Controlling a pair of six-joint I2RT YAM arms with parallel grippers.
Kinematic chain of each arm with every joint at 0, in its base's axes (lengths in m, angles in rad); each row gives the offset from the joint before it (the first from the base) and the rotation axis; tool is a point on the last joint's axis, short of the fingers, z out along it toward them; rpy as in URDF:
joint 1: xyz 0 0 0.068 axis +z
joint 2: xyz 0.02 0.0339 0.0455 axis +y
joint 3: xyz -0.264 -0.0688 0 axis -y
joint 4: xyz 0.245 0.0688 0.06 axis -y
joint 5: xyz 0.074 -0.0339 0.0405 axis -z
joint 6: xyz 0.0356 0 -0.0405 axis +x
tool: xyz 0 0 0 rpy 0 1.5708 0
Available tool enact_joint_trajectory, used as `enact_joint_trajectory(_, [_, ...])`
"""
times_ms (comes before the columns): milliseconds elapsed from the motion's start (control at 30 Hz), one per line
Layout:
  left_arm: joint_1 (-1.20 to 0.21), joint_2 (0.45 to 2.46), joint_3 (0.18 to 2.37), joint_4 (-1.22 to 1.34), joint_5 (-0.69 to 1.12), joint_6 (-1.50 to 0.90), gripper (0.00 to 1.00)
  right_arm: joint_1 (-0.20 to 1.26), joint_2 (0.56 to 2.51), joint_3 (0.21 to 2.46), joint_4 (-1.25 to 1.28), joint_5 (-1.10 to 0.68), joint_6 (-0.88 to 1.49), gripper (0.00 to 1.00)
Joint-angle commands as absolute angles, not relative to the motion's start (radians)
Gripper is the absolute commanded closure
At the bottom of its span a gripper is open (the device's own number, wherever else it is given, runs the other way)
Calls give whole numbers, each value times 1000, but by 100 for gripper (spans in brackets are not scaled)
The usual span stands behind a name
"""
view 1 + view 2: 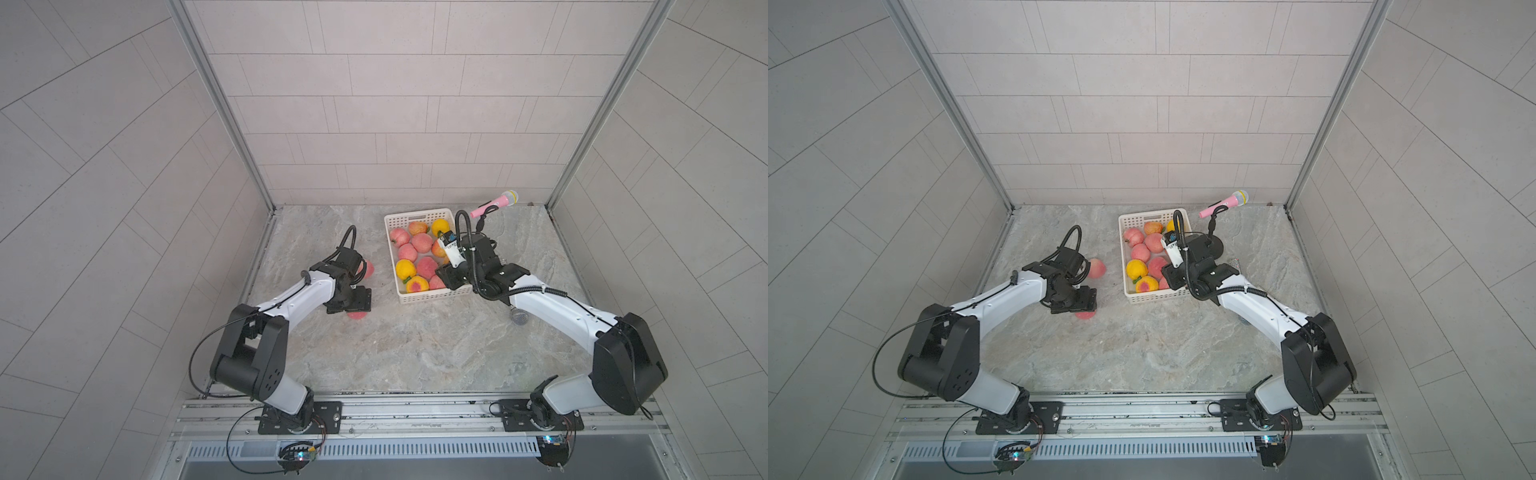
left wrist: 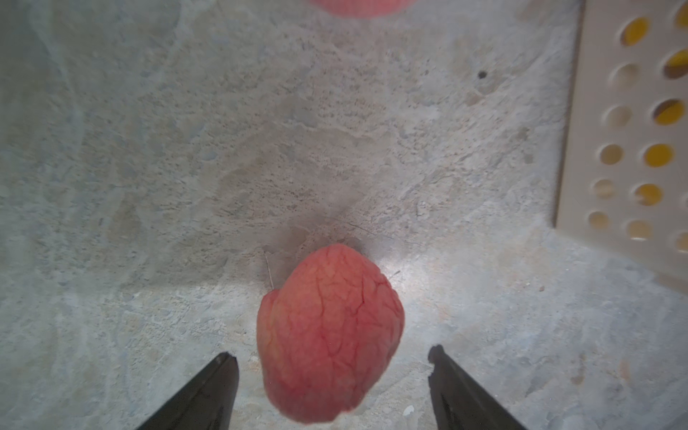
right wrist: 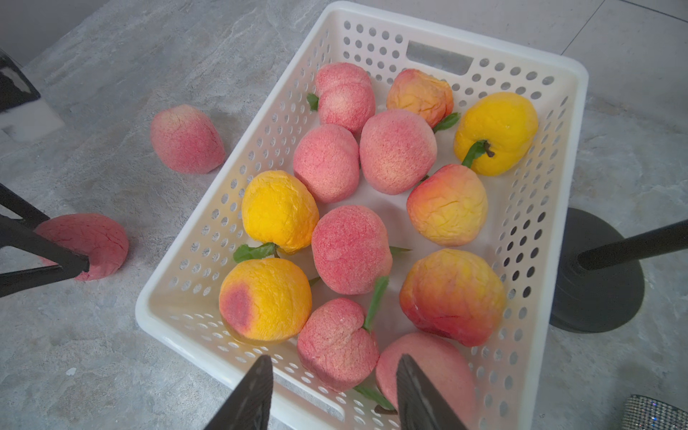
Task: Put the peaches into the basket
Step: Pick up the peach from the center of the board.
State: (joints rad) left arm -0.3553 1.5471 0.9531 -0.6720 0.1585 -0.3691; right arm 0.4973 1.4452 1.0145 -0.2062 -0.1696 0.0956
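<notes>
With 12 o'clock at the back wall, the grey marbled table [image 1: 415, 353] carries the white basket [image 1: 417, 217] at about 1 o'clock of its middle. The basket's long axis runs 12 to 6, and the slot handle is in its 12 o'clock wall.

The left gripper [image 2: 331, 357] hangs low at 8 o'clock of the basket, jaws spread wide, straddling a crinkled peach [image 2: 329, 335]. That fruit lies on the table between the 2 fingers, with a strip of bare table on each side (no contact shows in the left wrist view). The right gripper [image 3: 335, 359] hovers over the basket's 6 o'clock end, toward 5 o'clock. Its jaws are parted by a narrower gap with nothing in it.

12 peaches [image 3: 350, 249] fill the basket in 1 layer: 6 pink, 3 blushed orange-red and 3 yellow, 1 of the yellow ones with a red blotch. Several have green leaves.

The crinkled peach is deep pink-red and lopsided, its skin veined with fine cracks. A smoother peach [image 1: 369, 270], paler pink, lies on the table at 9 o'clock of the basket, near it but apart.

A pink microphone [image 1: 496, 203] stands at 2 o'clock of the basket.
</notes>
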Motion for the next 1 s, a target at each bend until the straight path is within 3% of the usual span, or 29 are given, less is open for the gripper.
enact_joint_trajectory(0, [-371, 1565, 932, -657, 138, -386, 16, 496, 1427, 1008, -198, -167, 118, 45])
enact_joint_trajectory(200, [-371, 1604, 940, -636, 138, -380, 24, 496, 1434, 1007, -200, -167, 117, 45])
enact_joint_trajectory(433, [-373, 1595, 957, -627, 142, -378, 43, 497, 1430, 1008, -201, -164, 116, 44])
enact_joint_trajectory(967, [-434, 1474, 1128, -676, 138, -373, 44, 470, 1337, 953, -174, -77, 209, 44])
